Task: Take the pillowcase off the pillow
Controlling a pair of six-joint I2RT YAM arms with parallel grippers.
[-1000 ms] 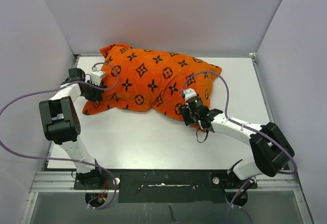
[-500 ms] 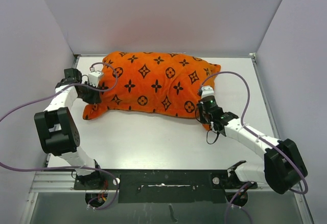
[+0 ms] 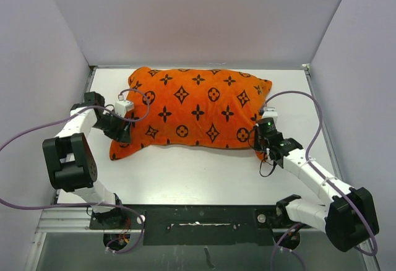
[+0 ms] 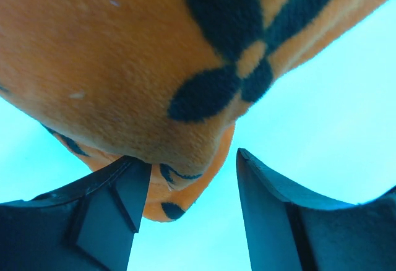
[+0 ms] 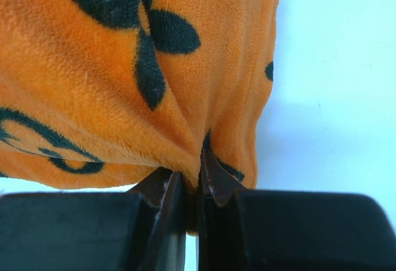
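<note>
The pillowcase (image 3: pixel 198 107) now lies further right on the tabletop (image 3: pixel 204 172) than half a second ago. Its long side is squarer to the back wall (image 3: pixel 198 17), and it still fully covers the pillow, which is hidden inside. The right pincer (image 3: pixel 260 136) has drawn back toward the right. In the wrist view it (image 5: pixel 201 166) is clamped on a pinched fold of orange plush at the cover's near right corner. The left pincer (image 3: pixel 125 132) has come nearer along the left end. Its fingers (image 4: pixel 187 159) stand apart around the drooping near left corner, with fabric resting against one finger only.

The cover's far edge runs close to the back wall, and its right corner sits near the tabletop's right edge. A broad strip of bare tabletop lies between the cover's near edge and the arm bases, with a narrower one on the left.
</note>
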